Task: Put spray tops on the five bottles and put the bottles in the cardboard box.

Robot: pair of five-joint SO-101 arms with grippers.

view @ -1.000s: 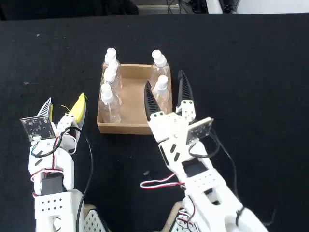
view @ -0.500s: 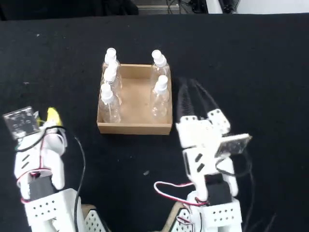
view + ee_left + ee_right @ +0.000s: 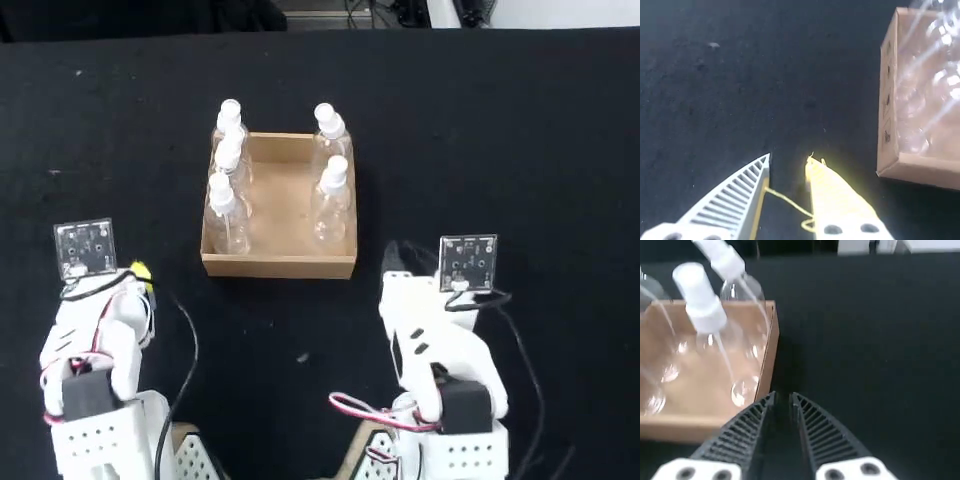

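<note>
High view: bottles (image 3: 330, 205) upright in box (image 3: 280, 266)

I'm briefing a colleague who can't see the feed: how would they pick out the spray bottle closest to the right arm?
Find the cardboard box in the middle of the black table. Three spray bottles stand along its left wall, two along its right. Yours is the right-hand bottle nearer the right arm, midway along that wall, while its partner stands at the far corner.
</note>
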